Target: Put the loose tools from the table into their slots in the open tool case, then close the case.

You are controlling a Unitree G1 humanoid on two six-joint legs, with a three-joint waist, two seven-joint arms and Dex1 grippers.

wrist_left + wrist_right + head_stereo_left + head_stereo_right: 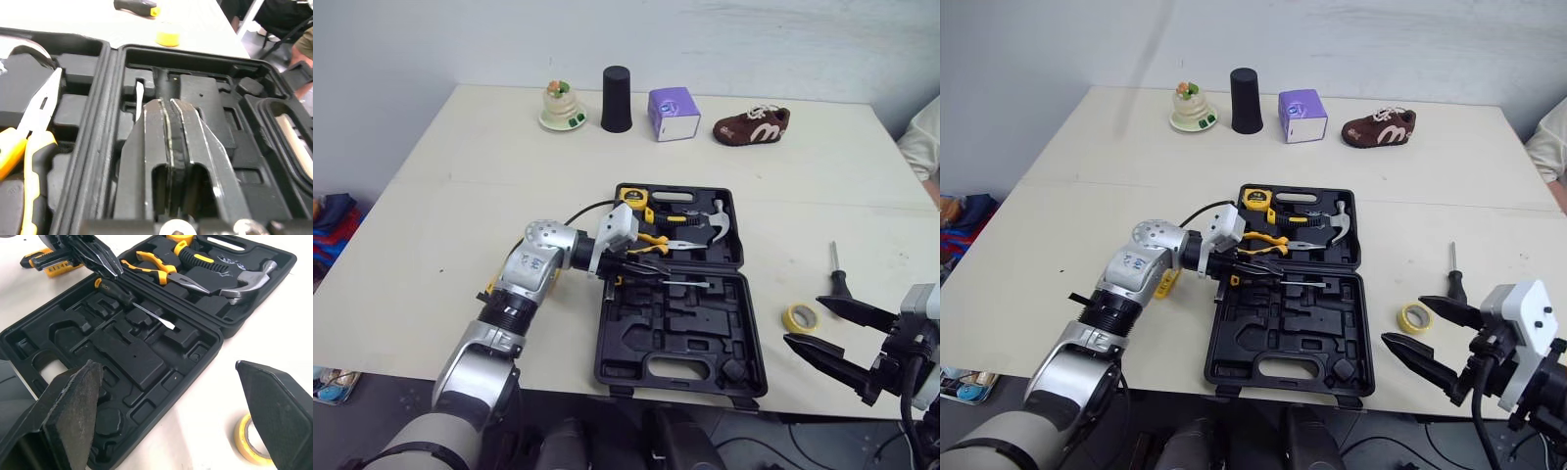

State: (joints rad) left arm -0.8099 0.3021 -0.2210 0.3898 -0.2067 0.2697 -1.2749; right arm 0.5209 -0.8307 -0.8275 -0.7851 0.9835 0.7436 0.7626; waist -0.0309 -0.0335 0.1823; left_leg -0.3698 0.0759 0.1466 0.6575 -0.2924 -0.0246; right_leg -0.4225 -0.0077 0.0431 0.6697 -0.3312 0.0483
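The black tool case lies open at mid-table. Its far half holds a tape measure, yellow-handled pliers and a hammer. A screwdriver lies across the near half by the hinge. My left gripper is shut, its tips just above that screwdriver's handle; I see nothing between the fingers. My right gripper stands wide open near the table's front right, over a yellow tape roll. A black-handled screwdriver lies beyond the roll. A yellow utility knife rests left of the case.
Along the far edge stand a small plate with a cake, a black cup, a purple box and a brown shoe. A person's sleeve shows at the right edge.
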